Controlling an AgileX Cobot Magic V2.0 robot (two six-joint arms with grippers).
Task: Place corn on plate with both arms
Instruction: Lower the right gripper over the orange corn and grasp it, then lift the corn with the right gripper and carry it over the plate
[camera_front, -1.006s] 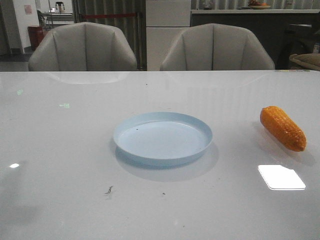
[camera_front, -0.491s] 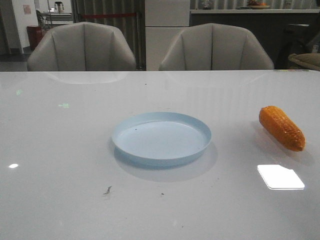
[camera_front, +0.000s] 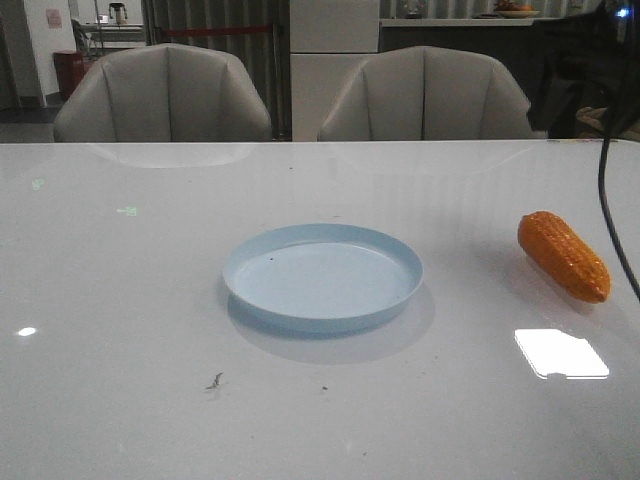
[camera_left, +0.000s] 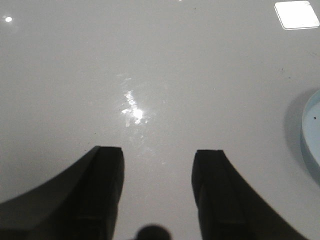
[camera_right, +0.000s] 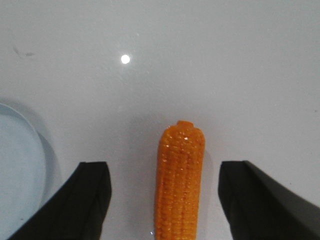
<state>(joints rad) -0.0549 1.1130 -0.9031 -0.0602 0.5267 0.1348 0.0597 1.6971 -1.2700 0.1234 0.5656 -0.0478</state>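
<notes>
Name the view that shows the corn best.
Front view: the whole corn lies on the table, right of the plate. The right wrist view crops it between the open right claw. The left wrist view misses it.

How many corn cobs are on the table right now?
1. The corn lies on the table's right side, apart from the plate, and sits clear of the open right pincer fingers. None looks hidden.

1 corn (camera_front: 564, 255), 1 plate (camera_front: 322, 277), 2 chairs (camera_front: 163, 92).
</notes>
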